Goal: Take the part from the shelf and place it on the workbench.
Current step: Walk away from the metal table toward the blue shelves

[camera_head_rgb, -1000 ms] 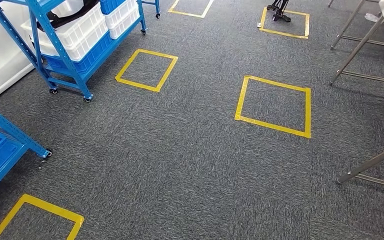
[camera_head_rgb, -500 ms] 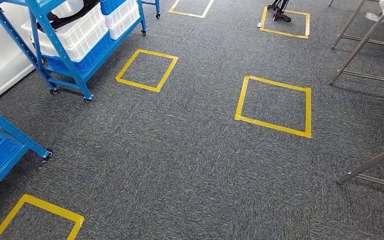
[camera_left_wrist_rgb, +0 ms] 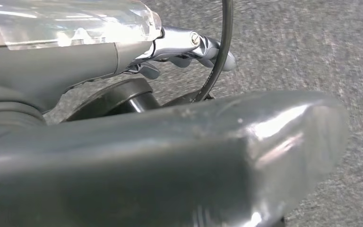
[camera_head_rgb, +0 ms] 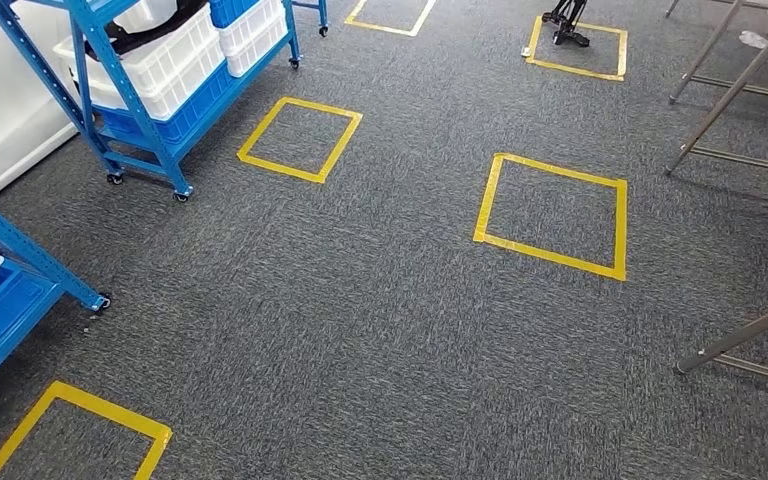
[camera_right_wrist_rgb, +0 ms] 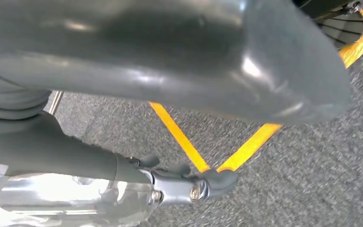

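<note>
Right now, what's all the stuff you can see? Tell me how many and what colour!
Shelves: three, blue, on the left, on wheels.
Bins: several, white and blue, on the middle shelf.
Tape squares: five, yellow, on the floor.
Carpet: one, grey, all over.
Table legs: several, silver, on the right.
Stand: one, black, in the far square.
Left hand: one, grey, over carpet, holds nothing seen.
Right hand: one, grey, over yellow tape.
</note>
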